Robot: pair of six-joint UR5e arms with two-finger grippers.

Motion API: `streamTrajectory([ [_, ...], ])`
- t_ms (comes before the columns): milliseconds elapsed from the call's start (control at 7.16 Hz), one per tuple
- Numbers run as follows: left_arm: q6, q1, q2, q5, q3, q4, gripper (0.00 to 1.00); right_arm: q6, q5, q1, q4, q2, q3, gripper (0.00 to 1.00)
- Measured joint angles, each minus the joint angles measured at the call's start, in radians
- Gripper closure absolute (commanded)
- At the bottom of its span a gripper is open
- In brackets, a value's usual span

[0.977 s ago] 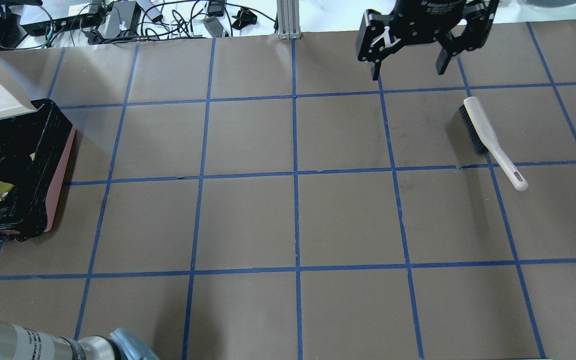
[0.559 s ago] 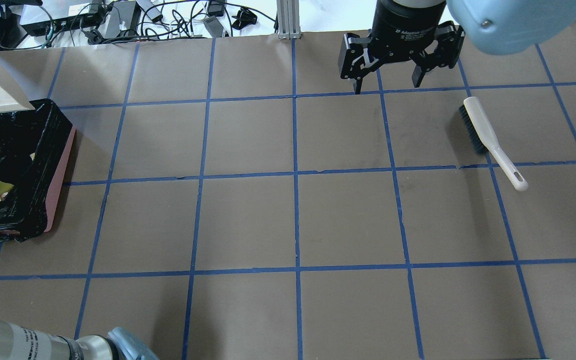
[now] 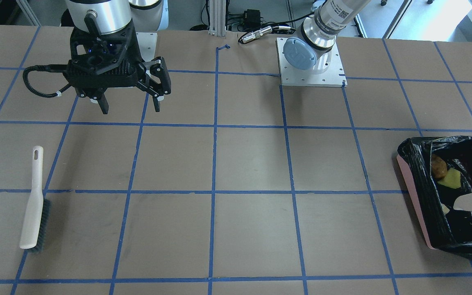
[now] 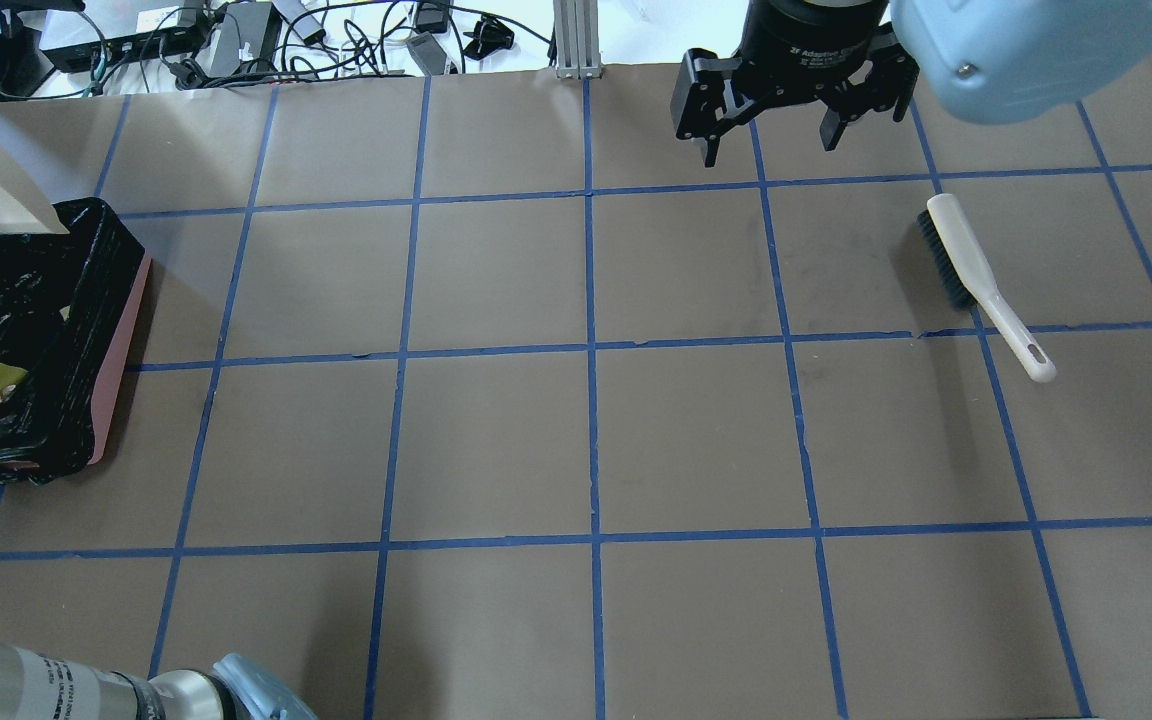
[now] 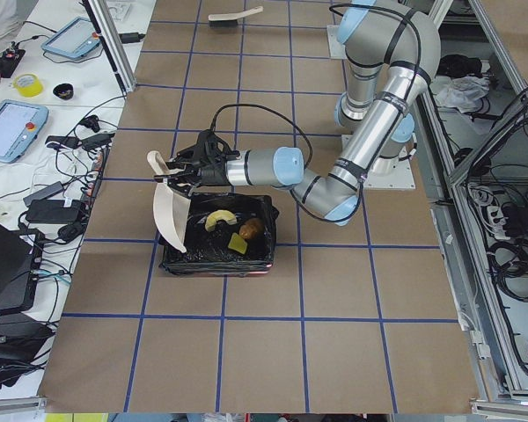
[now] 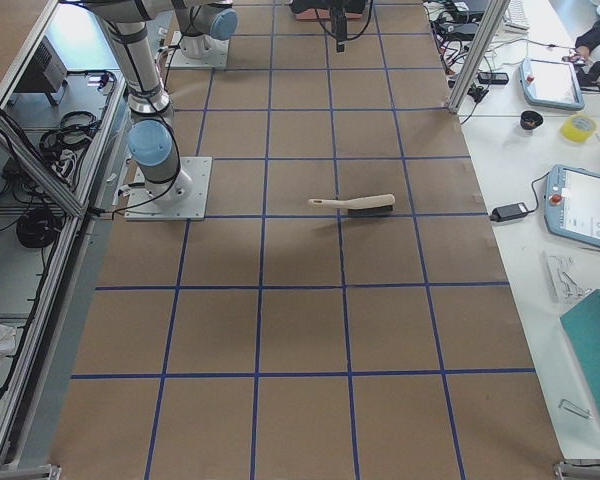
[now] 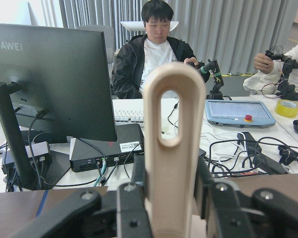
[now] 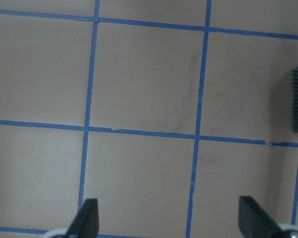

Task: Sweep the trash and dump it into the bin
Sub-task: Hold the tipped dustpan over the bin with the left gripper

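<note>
**Overhead exterior view: dumping looks done, and pulling away is the risk**

The bin (image 4: 96,300) sits at 9 o'clock on the counter (image 4: 576,440). In the exterior left view, its black bag holds the trash (image 5: 238,236): a curved tan piece, a yellow wedge and a brown lump, lying close together.

The left tool (image 7: 170,198) is clamped on the handle of the dustpan (image 5: 165,211). The pan hangs steeply tipped, with its lip down at the bin's edge away from the robot.

The right tool (image 4: 768,150) hovers at 1 o'clock with its fingers apart, holding nothing. The brush (image 4: 976,280) lies on the counter at 2 o'clock, near that tool but not touching it.

The hazard now appears to be the pan's withdrawal. If its lip catches the loose bag, it could drag the liner or shift the bin, and the pieces might spill. Whether the lip touches the bag cannot be told.
</note>
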Motion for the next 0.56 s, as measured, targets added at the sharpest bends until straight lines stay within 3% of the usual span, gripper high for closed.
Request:
streamTrajectory([
  [279,-0.125,0.000,-0.009,0.082,-0.029,0.166,1.00,0.002,-0.001,0.001,-0.004,-0.006,0.000,0.00],
  [559,-0.174,-0.005,0.001,0.116,-0.019,0.186,1.00,0.004,-0.002,0.001,-0.010,-0.014,0.000,0.00],
])
